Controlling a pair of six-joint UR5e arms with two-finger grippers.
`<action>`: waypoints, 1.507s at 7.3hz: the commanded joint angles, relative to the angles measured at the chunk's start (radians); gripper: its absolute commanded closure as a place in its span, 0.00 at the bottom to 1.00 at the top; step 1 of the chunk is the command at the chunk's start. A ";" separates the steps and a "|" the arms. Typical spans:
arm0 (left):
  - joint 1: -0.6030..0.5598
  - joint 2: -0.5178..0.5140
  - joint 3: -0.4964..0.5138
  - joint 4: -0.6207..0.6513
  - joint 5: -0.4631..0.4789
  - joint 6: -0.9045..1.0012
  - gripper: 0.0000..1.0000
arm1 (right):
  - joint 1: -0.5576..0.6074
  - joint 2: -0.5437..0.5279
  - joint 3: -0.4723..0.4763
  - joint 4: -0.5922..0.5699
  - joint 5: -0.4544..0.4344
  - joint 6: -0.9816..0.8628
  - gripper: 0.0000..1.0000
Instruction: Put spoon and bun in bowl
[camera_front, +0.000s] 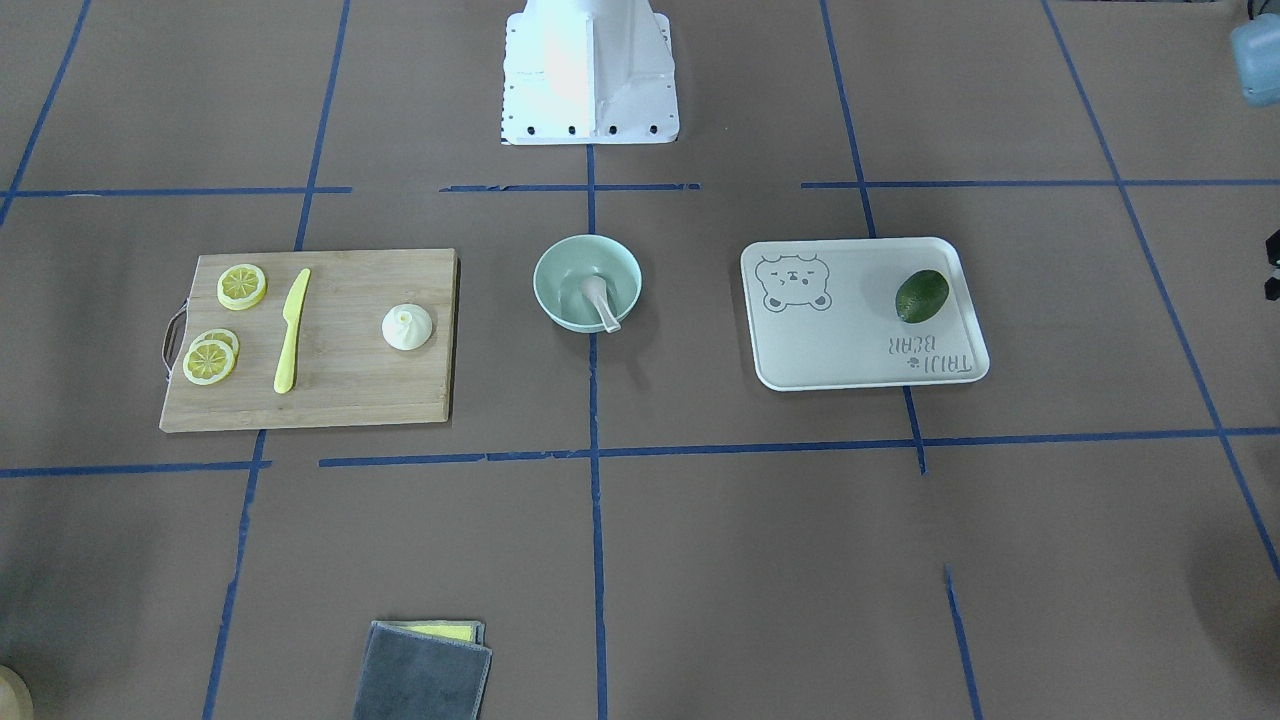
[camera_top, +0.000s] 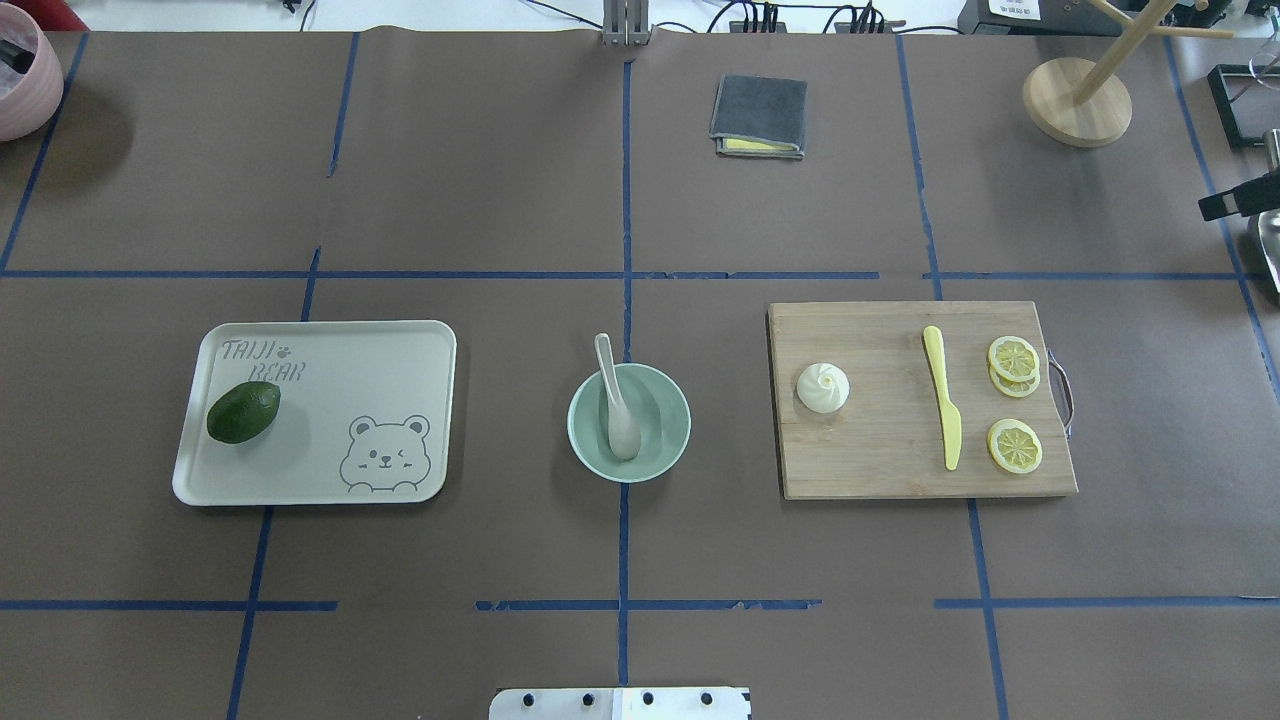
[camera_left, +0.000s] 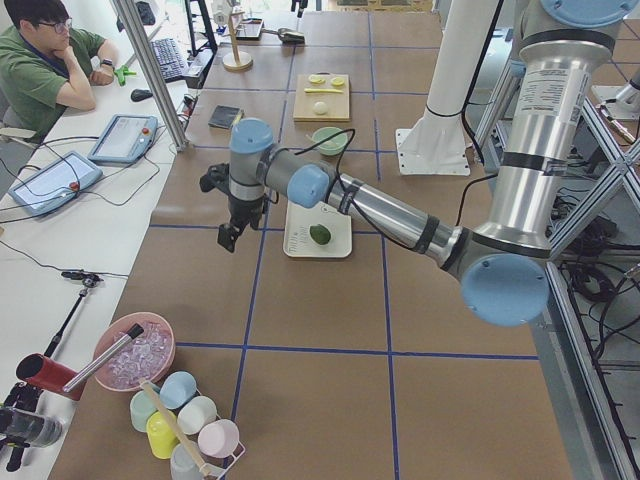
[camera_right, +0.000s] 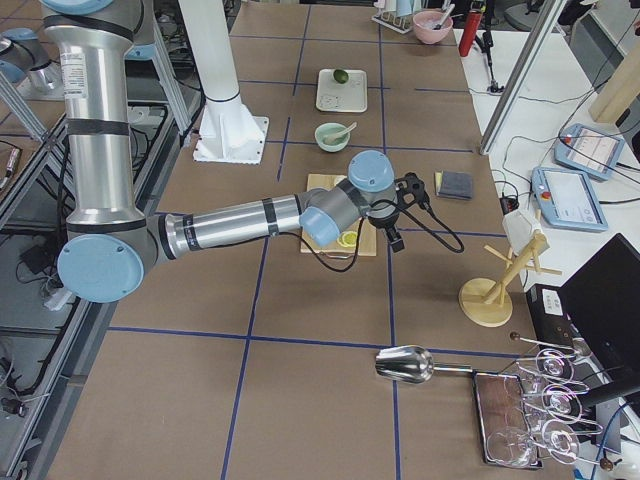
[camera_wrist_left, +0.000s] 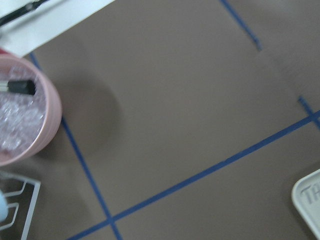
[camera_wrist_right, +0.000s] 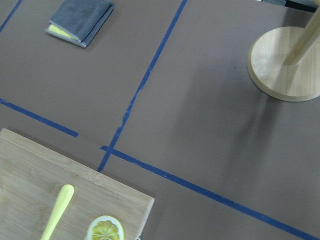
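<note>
The bowl (camera_top: 668, 425) sits at the middle of the desk, about halfway between the robot's edge and the operators' edge. The spoon (camera_top: 612, 395) is already in it: scoop down on the bowl's floor, handle leaning out over the rim on the operators' side. The bun (camera_top: 823, 387) is not in the bowl. It stands upright on the cutting board (camera_top: 880, 450) toward the desk's right end, near the board's edge that faces the bowl. The same board carries a yellow knife (camera_top: 943, 400) and lemon slices (camera_top: 1014, 445) (two of them overlap, one lies alone) close to its handle end. Toward the desk's left end lies a pale tray (camera_top: 330, 360) holding only a dark green fruit (camera_top: 243, 411), which rests on the tray's half farther from the bowl. A pink bowl (camera_top: 35, 105) at the left corner on the operators' side holds clear, ice-like bits and a dark-handled scoop. A folded grey cloth (camera_top: 759, 115) lies near the operators' edge, and a wooden stand (camera_top: 1077, 100) is at that side's right corner. The left gripper (camera_left: 226, 244) hangs over bare desk between the tray and the pink bowl. The right gripper (camera_right: 393, 243) hangs just past the board's handle end. Neither gripper touches anything, and I cannot tell from these views whether either one's jaws are apart or together.
</note>
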 joint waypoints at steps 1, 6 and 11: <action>-0.143 0.125 0.078 0.071 -0.104 0.146 0.00 | -0.149 0.074 0.226 -0.318 -0.114 0.128 0.00; -0.144 0.141 0.066 0.111 -0.109 0.149 0.00 | -0.712 0.233 0.165 -0.324 -0.597 0.614 0.05; -0.146 0.156 0.060 0.113 -0.112 0.156 0.00 | -0.828 0.313 0.003 -0.238 -0.692 0.669 0.24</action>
